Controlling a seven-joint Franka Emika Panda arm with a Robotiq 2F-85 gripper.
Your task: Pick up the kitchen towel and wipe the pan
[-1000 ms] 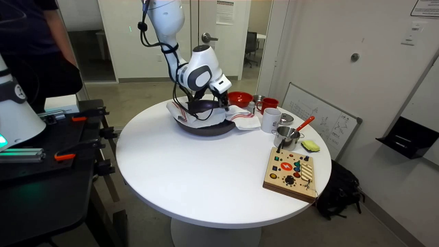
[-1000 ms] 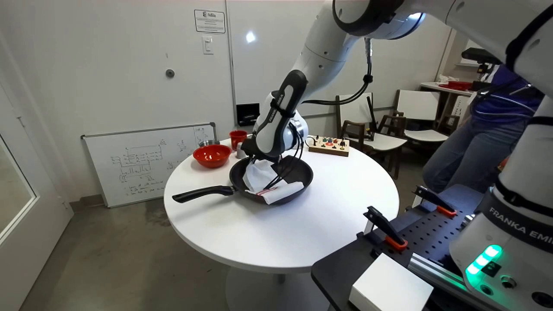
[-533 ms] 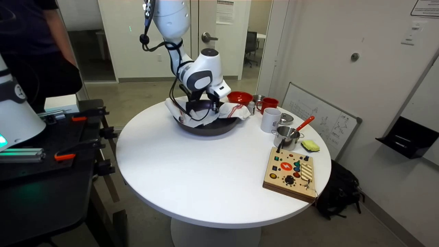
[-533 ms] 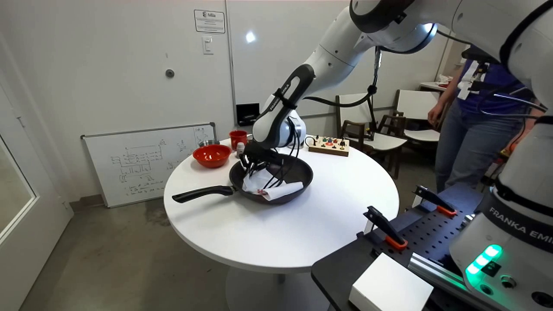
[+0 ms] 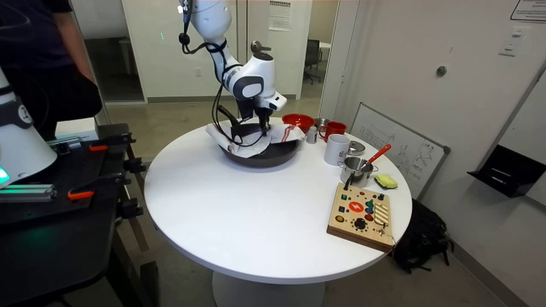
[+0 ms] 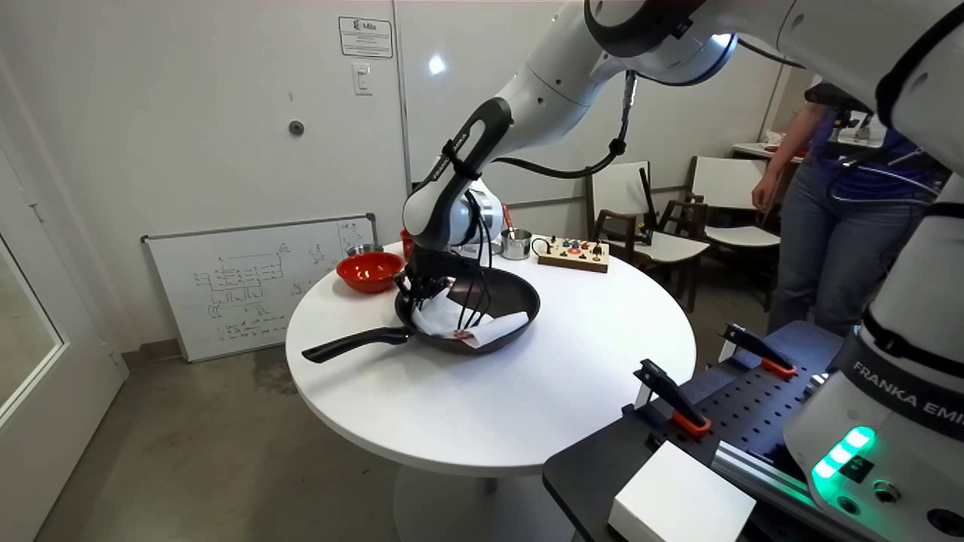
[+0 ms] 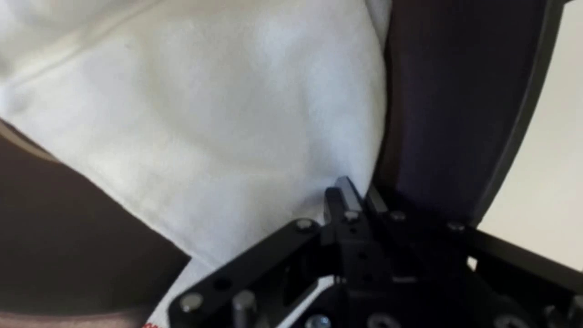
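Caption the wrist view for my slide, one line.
The gripper pinches the white kitchen towel, with the dark pan showing on either side of the cloth.

Pale wall (image 6: 226, 113), whiteboard (image 6: 248, 278) just leaning on it, greyish floor (image 6: 188, 436), round white table (image 6: 587, 384), chairs (image 6: 666, 247) behind, wood-framed I think.

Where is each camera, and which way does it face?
An exterior view: outside, facing across the table toward a door; shows arm, cropped base.
An exterior view: outside, facing across the table toward a leaning whiteboard; shows arm, cropped base.
Wrist view: on the wrist, facing the kitchen towel and pan; shows end effector.
Both exterior views include the pan and red bowl.
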